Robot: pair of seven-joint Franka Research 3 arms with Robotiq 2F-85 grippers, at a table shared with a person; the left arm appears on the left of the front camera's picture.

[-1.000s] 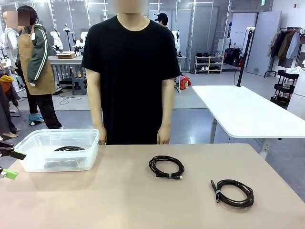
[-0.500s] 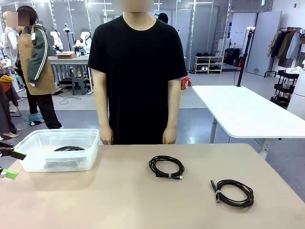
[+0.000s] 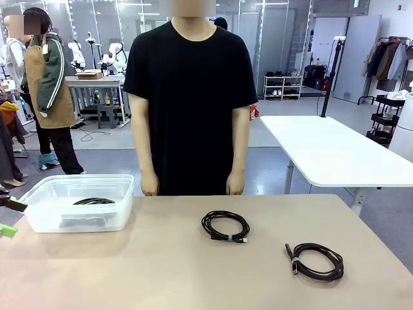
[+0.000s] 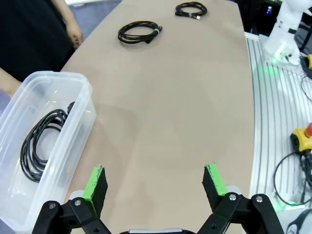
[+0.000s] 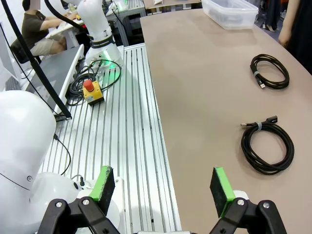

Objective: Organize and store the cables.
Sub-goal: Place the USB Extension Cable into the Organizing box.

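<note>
Two coiled black cables lie on the tan table: one near the middle and one toward the front right. A third coil rests inside the clear plastic bin at the left. My left gripper is open at the left edge, just beside the bin. In the left wrist view the left gripper hovers over bare table with the bin and its coil to one side. My right gripper is open above the table's edge, well short of the nearest coil.
A person in a black shirt stands at the far edge, hands hanging near the table. A white table stands behind at the right. Beside the table runs a slatted metal base holding a red stop button and loose wires.
The person has shifted slightly to the right. My left gripper has drawn back a little toward the left edge. The cables and bin have not moved.
</note>
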